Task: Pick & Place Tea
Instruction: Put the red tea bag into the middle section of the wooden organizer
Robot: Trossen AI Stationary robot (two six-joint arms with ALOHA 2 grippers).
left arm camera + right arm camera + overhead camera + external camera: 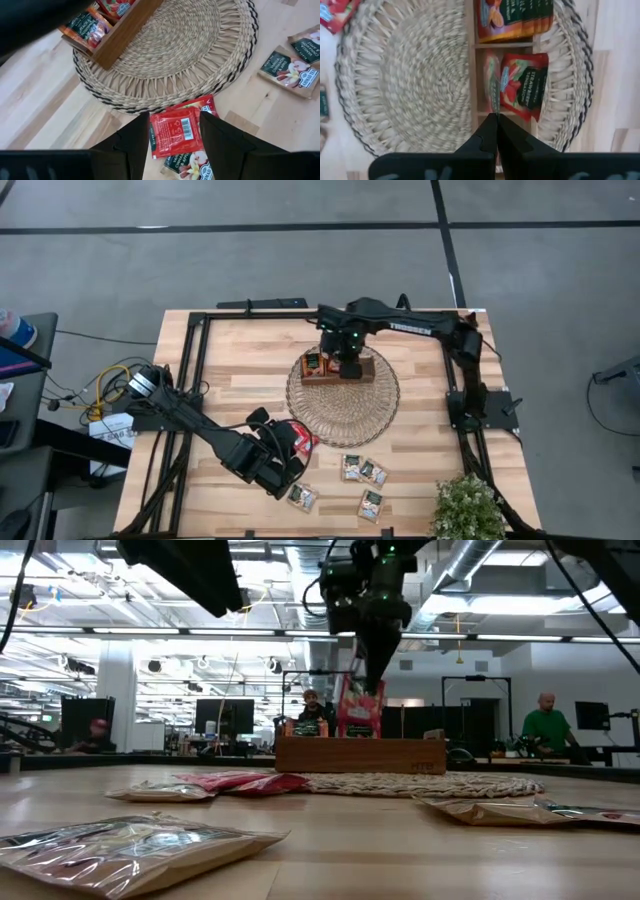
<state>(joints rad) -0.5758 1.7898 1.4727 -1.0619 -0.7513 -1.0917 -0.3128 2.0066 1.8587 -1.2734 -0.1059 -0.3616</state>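
My right gripper (495, 121) hangs shut over the brown wooden tray (338, 370) on the round wicker mat (343, 408), holding a red tea sachet (358, 708). Another red sachet (525, 87) stands in the middle compartment, and orange ones (515, 20) fill the one beside it. My left gripper (175, 116) is open near the mat's near-left edge. Its fingers stand on either side of a red sachet (172, 134), which lies flat partly over another sachet on the table (230, 350). My right gripper pinches the sachet's upper edge (495, 111) between its two fingers, from above and pointing down. The sachet hangs upright below the fingers, edge-on to the wrist view, over the tray's middle compartment. Its lower end (358, 732) reaches the tray's rim; the front wall hides anything lower.
Several pale sachets (362, 470) (302, 497) (371, 504) lie flat on the table near its front edge. A potted plant (468, 508) stands at the near right corner. People sit in the room beyond the table in the low view.
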